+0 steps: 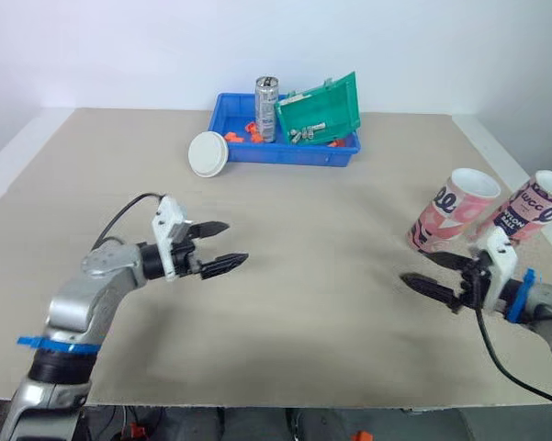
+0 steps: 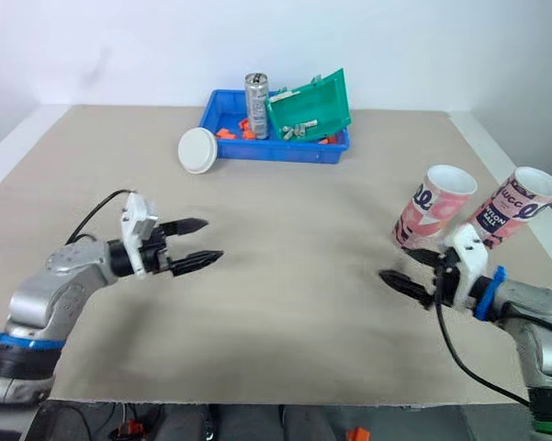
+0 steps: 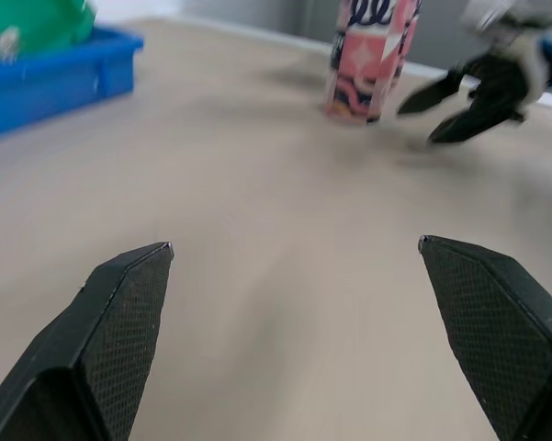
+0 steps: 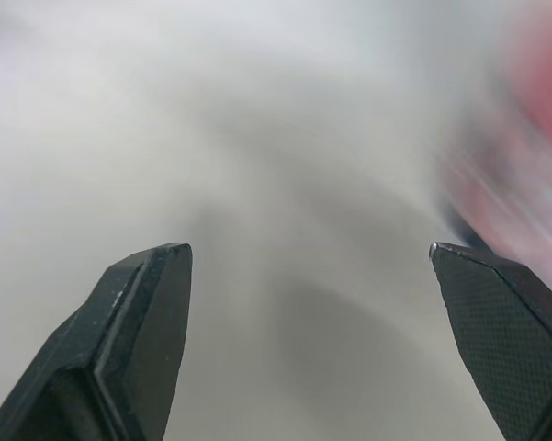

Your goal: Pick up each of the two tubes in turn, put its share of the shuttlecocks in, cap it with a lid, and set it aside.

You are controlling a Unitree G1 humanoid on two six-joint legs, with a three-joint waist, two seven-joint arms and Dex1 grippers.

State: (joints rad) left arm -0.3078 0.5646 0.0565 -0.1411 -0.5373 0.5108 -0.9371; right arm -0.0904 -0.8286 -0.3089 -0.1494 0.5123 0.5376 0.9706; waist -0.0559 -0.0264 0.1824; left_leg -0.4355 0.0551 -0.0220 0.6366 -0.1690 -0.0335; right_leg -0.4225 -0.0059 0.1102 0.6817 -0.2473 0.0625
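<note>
Left hand (image 1: pixel 237 242) and right hand (image 1: pixel 417 266) agape, empty, over beige table (image 1: pixel 312 220) by white wall (image 1: pixel 165 46)

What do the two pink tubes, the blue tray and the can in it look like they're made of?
The left pink tube and the right pink tube look like printed paperboard, matte with white rims, possibly thin plastic. The blue tray looks like moulded plastic, uniform colour, slight gloss. The can looks like metal: silvery with bright highlights.

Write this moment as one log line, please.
left fingers: open, empty | right fingers: open, empty, near tubes | tubes: uncapped | lid: beside tray
</note>
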